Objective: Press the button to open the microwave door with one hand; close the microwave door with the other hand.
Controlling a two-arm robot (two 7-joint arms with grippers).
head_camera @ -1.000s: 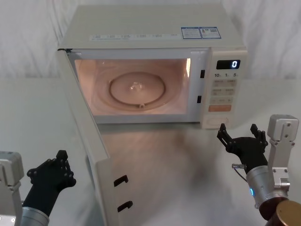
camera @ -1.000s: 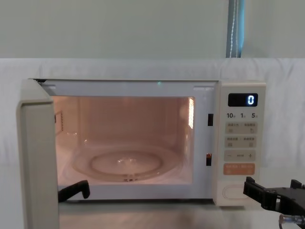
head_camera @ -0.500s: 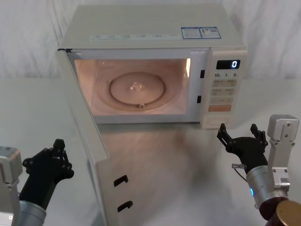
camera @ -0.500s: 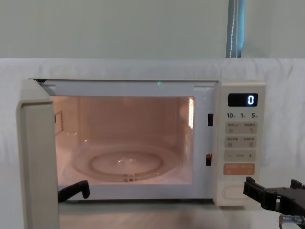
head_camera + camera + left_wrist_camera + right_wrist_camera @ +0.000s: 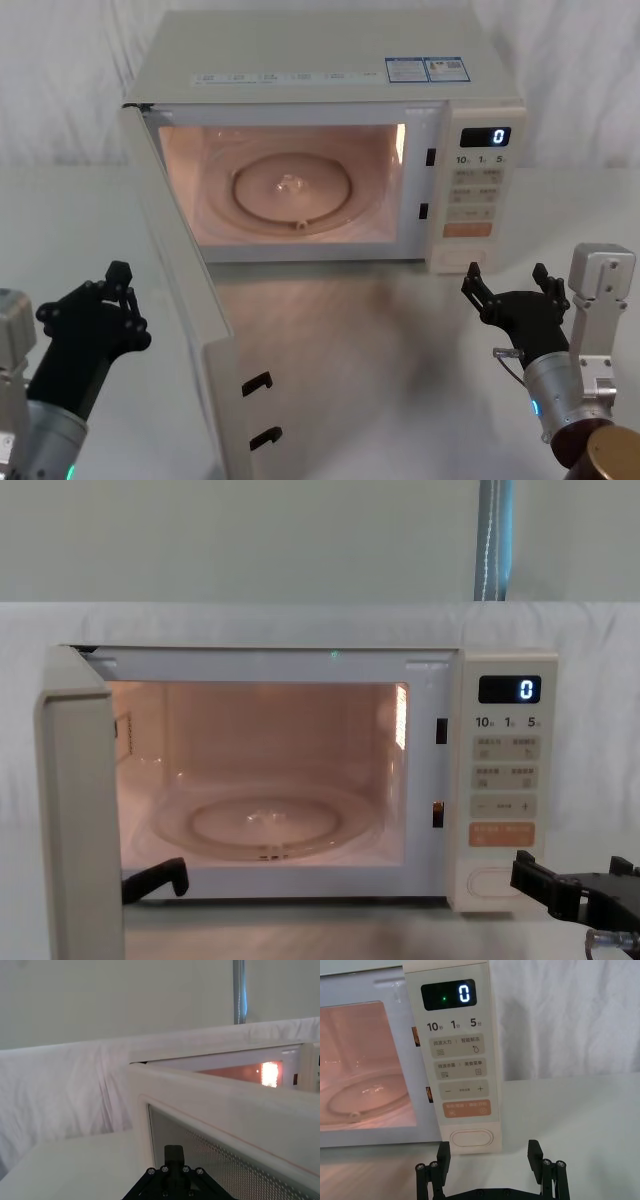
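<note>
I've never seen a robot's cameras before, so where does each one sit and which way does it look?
Head: high, looking down on the open microwave door, left gripper and right gripper.
Chest: low, level with the lit oven; right gripper.
Left wrist: beside the door's window.
Right wrist: facing the button.
Head and chest share the door.

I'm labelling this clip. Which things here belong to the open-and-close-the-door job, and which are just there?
Part of the job:
button
microwave door, standing open
right hand, open, in front of the button
left hand, outside the door

Just there:
orange key
glass turntable
display showing 0
</note>
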